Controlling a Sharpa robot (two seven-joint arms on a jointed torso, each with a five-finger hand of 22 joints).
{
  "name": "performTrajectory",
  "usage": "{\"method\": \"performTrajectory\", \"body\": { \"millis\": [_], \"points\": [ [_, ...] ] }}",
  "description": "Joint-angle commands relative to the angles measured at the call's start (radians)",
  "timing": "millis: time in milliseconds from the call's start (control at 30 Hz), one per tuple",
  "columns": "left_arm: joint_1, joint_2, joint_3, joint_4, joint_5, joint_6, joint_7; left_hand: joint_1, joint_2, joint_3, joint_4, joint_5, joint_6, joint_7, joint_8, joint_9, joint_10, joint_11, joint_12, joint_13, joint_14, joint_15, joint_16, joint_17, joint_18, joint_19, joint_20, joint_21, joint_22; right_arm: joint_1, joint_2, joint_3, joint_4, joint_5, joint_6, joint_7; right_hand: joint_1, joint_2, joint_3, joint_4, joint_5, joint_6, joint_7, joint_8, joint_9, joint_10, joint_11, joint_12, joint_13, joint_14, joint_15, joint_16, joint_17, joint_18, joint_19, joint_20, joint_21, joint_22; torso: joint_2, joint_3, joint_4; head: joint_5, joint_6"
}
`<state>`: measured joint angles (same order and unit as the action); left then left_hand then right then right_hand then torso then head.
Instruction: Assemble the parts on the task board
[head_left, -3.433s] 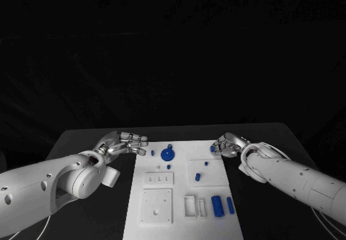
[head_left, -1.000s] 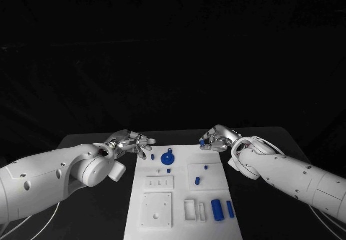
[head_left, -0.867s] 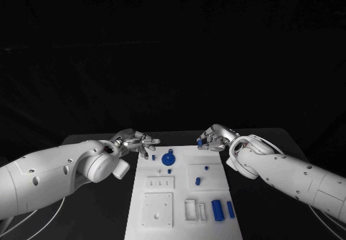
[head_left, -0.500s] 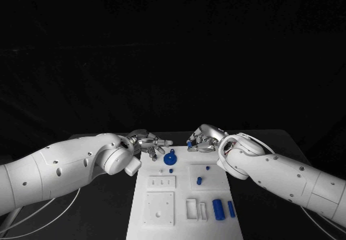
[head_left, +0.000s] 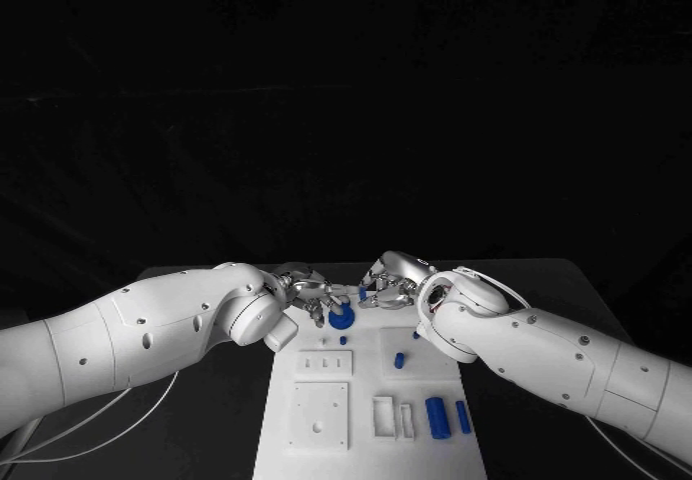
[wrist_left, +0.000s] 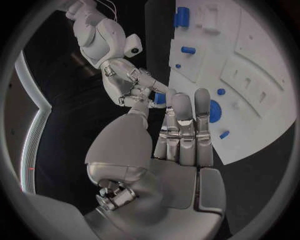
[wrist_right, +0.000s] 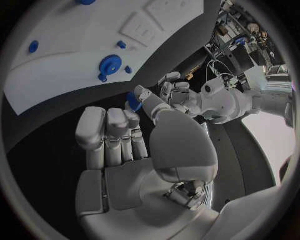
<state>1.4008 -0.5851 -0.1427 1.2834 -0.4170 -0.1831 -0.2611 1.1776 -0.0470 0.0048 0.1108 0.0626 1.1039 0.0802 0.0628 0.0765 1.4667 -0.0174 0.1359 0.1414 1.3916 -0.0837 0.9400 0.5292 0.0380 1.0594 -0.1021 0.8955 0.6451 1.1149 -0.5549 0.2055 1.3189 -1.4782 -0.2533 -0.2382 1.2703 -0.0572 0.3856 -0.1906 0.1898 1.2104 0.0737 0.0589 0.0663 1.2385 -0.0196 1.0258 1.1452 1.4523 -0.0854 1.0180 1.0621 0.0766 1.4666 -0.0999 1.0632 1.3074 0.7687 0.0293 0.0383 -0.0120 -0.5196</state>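
Observation:
The white task board (head_left: 361, 385) lies lengthwise on the black table. A round blue part (head_left: 340, 320) with a small tab sits near its far end. My right hand (head_left: 389, 284) hovers over the far end and pinches a small blue part (wrist_right: 133, 99) between thumb and fingers. In the left wrist view that small blue part (wrist_left: 160, 98) is at the right hand's fingertips. My left hand (head_left: 309, 297) is just beside it, above the round blue part (wrist_left: 214, 111), fingers stretched out and holding nothing. Whether its fingertips (wrist_left: 181, 100) touch the held part I cannot tell.
More blue parts lie on the board: a peg (head_left: 400, 358), two small studs (head_left: 343, 340) (head_left: 411, 337), a thick cylinder (head_left: 436, 415) and a thin bar (head_left: 462, 415). White blocks with slots (head_left: 320, 362) sit mid-board. Bare black table (head_left: 216, 400) runs along both sides.
Both hands have moved inward from the board's far corners and now meet over its far end. The right hand has kept the small blue part throughout.

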Motion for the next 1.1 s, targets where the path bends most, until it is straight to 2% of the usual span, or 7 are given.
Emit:
{"method": "performTrajectory", "body": {
  "millis": [33,367,400,800,900,967,1100],
  "points": [
    [0.002,0.007,0.0,0.0,-0.036,-0.03,-0.046,0.003,-0.005,-0.003,0.001,-0.006,0.01,-0.001,0.001,-0.003,0.039,0.006,-0.012,-0.006,0.001,0.003,-0.008,-0.012,0.013,0.009,0.003,-0.014,0.005,0.001,0.005,-0.002,0.006,-0.022,0.012,-0.029,0.0,0.003,0.007,0.001,0.002,0.02,-0.006,0.004,0.005,0.0,-0.004,-0.005,0.001,-0.001,-0.005,-0.004,0.0,-0.011,0.027,-0.009,-0.003,0.138,0.001,0.0004,-0.0006,0.001,0.001],
    [0.002,0.022,0.0,-0.005,-0.042,-0.033,-0.063,0.006,0.009,-0.005,-0.006,-0.004,0.016,-0.002,0.001,-0.003,0.037,0.007,-0.021,-0.009,-0.003,0.005,-0.017,-0.021,0.013,0.01,0.004,-0.025,0.008,0.001,0.013,-0.005,0.024,-0.023,0.014,-0.032,-0.002,0.002,0.008,0.001,0.006,0.02,-0.006,0.004,0.006,0.001,-0.005,-0.004,0.001,-0.001,-0.005,-0.004,0.0,-0.011,0.029,-0.009,-0.001,0.138,0.001,0.0002,-0.0006,0.001,0.001],
    [0.002,0.024,0.0,-0.006,-0.042,-0.034,-0.063,0.003,0.02,-0.017,-0.019,-0.004,0.016,-0.002,0.001,-0.004,0.038,0.008,-0.026,-0.011,-0.002,0.005,-0.018,-0.028,0.012,0.015,0.004,-0.038,0.017,0.001,0.014,-0.006,0.026,-0.023,0.015,-0.032,-0.002,0.002,0.008,0.001,0.006,0.02,-0.006,0.004,0.006,0.001,-0.005,-0.004,0.001,-0.001,-0.005,-0.004,0.0,-0.011,0.029,-0.009,-0.001,0.138,0.001,-0.0001,-0.0004,0.001,0.001],
    [0.002,0.03,0.0,-0.005,-0.041,-0.027,-0.063,0.013,0.043,-0.02,-0.038,0.011,0.033,-0.006,0.002,-0.002,0.037,0.006,-0.027,-0.012,-0.003,0.004,-0.017,-0.029,0.011,0.017,0.003,-0.047,0.029,0.001,0.023,-0.011,0.031,-0.024,0.023,-0.033,-0.003,0.003,0.005,0.002,0.005,0.02,-0.007,0.004,0.006,0.001,-0.005,-0.004,0.002,-0.001,-0.005,-0.004,0.0,-0.011,0.029,-0.009,-0.002,0.138,0.001,-0.0006,-0.0005,0.001,0.0],
    [0.002,0.03,0.0,-0.003,-0.04,-0.02,-0.065,0.022,0.055,-0.018,-0.049,0.044,0.045,-0.009,0.002,-0.001,0.037,0.004,-0.027,-0.013,-0.003,0.002,-0.016,-0.029,0.01,0.017,0.002,-0.049,0.032,0.001,0.025,-0.013,0.03,-0.025,0.024,-0.033,-0.003,0.003,0.005,0.002,0.005,0.02,-0.007,0.004,0.006,0.001,-0.005,-0.004,0.002,-0.001,-0.005,-0.004,0.0,-0.011,0.029,-0.009,-0.002,0.138,0.001,-0.0008,-0.0002,0.001,-0.002],
    [0.002,0.031,0.0,-0.001,-0.039,-0.017,-0.065,0.033,0.065,-0.015,-0.06,0.084,0.064,-0.015,0.003,0.004,0.038,0.001,-0.029,-0.014,-0.003,0.001,-0.015,-0.028,0.009,0.017,0.001,-0.05,0.035,0.001,0.027,-0.014,0.029,-0.026,0.025,-0.033,-0.003,0.003,0.005,0.002,0.005,0.02,-0.007,0.004,0.006,0.001,-0.005,-0.004,0.002,-0.001,-0.005,-0.004,0.0,-0.011,0.029,-0.009,-0.002,0.138,0.001,-0.0009,0.0004,0.001,-0.002],
    [0.002,0.03,0.0,-0.001,-0.032,-0.014,-0.065,0.061,0.092,0.0,-0.083,0.115,0.085,-0.025,0.004,0.015,0.039,-0.002,-0.03,-0.018,-0.002,-0.002,-0.013,-0.027,0.007,0.018,-0.002,-0.051,0.039,0.001,0.03,-0.016,0.027,-0.027,0.026,-0.033,-0.004,0.003,0.004,0.003,0.006,0.02,-0.007,0.004,0.006,0.0,-0.005,-0.005,0.002,-0.001,-0.005,-0.005,0.0,-0.011,0.029,-0.009,-0.002,0.138,0.001,-0.001,0.0001,0.002,-0.004]
  ]
}}
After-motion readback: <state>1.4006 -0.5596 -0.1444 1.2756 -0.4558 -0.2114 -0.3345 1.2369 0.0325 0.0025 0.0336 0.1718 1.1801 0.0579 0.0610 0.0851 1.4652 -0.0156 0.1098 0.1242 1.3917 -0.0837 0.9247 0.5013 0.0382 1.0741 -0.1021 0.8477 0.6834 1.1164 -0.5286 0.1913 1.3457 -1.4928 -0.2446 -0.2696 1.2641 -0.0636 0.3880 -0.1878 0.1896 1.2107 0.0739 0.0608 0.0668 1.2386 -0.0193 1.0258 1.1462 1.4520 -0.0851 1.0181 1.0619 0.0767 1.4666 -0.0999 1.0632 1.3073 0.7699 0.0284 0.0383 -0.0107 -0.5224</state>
